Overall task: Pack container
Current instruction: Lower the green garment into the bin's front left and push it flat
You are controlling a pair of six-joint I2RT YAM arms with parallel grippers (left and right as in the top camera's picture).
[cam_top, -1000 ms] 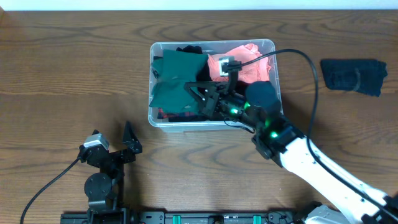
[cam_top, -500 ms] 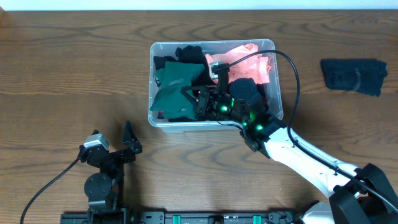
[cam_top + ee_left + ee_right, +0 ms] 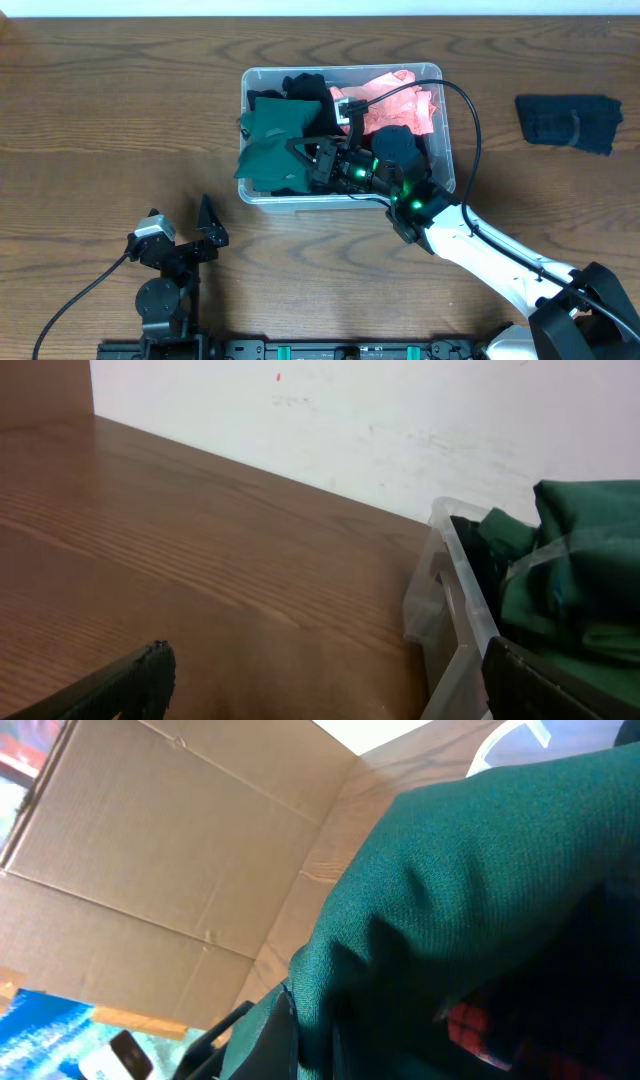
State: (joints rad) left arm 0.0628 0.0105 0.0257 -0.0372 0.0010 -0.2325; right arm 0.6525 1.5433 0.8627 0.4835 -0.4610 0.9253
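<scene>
The left pincer [image 3: 210, 228] sat spread near the front edge of the table [image 3: 100, 130], well apart from the container [image 3: 420, 69] – mid-table and heaped with clothes. The right pincer [image 3: 305, 165] reached inside against a green garment [image 3: 272, 140] bulging over the left rim; whether it gripped could not be told. Farther right lay a dark folded cloth [image 3: 568, 122].

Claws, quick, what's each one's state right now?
Left claw: open, empty.
Right claw: closed; pressed into the green cloth in the container.
</scene>
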